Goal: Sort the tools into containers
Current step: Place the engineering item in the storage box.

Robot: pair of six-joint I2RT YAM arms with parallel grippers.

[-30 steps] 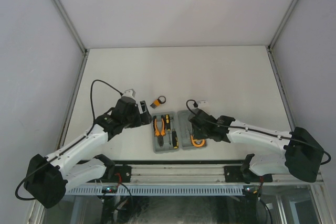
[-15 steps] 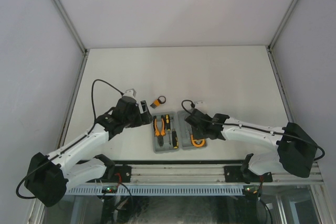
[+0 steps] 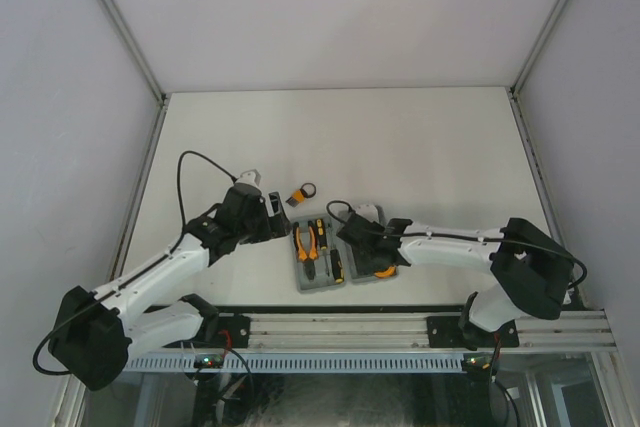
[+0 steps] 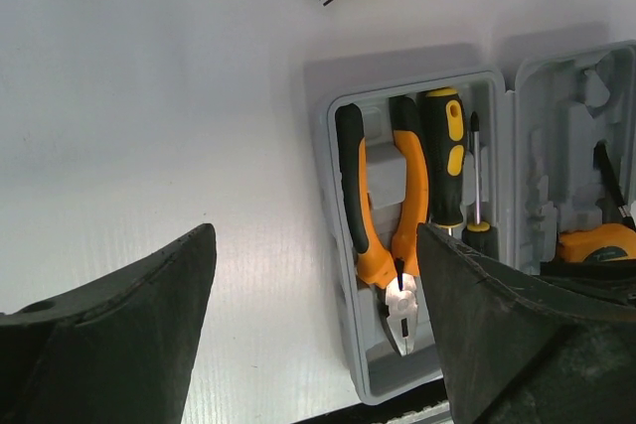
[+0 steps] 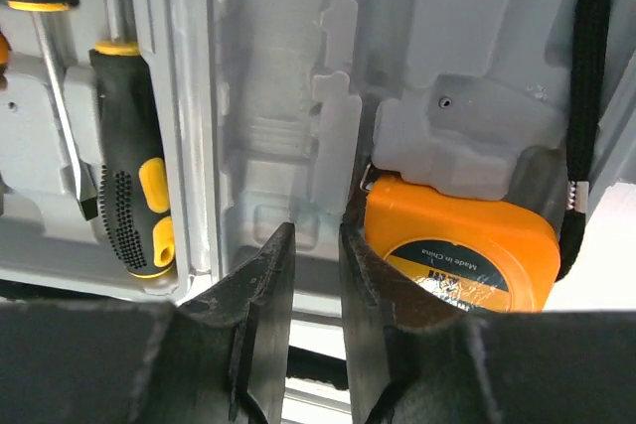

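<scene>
The white table (image 3: pixel 420 147) bears an open grey tool case (image 3: pixel 312 283) near the arms. The left gripper (image 3: pixel 274 219) hangs wide open and empty just left of the case. The right gripper (image 5: pixel 316 243) sits low over the right half, its jaws a thin gap apart; whether they pinch the moulding I cannot tell. Pliers (image 4: pixel 370 245) and two screwdrivers (image 4: pixel 444 156) lie in the left half, and the tape measure (image 5: pixel 462 255) lies in the right half. The hex-key set (image 3: pixel 299 194) lies on the table beyond the case.
</scene>
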